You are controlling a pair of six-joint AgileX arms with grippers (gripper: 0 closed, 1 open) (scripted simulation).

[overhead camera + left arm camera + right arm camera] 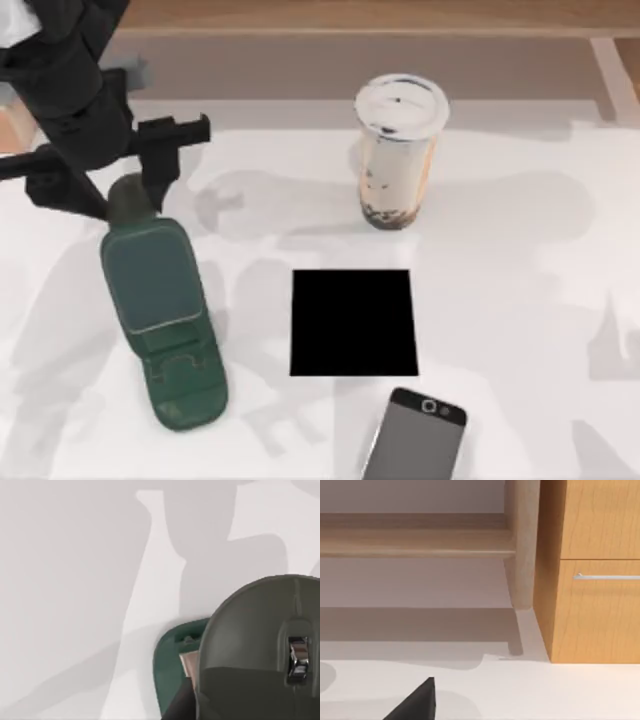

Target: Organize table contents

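Observation:
My left gripper (140, 185) is shut on the grey oval mouse (126, 205), holding it just over the far end of the dark green phone stand (160, 320) at the table's left. In the left wrist view the mouse (260, 645) looms close, with a corner of the stand (170, 670) under it. The clear bubble-tea cup (400, 150) stands upright at the back centre. The black square pad (353, 322) lies flat in the middle. The smartphone (415, 440) lies at the front edge, right of centre. A black part of my right gripper (417, 702) is parked off to the right.
The white table (530, 300) has free room on its right half. Behind it run a light wooden shelf (415, 542) and a wooden cabinet (595, 580) with a drawer handle.

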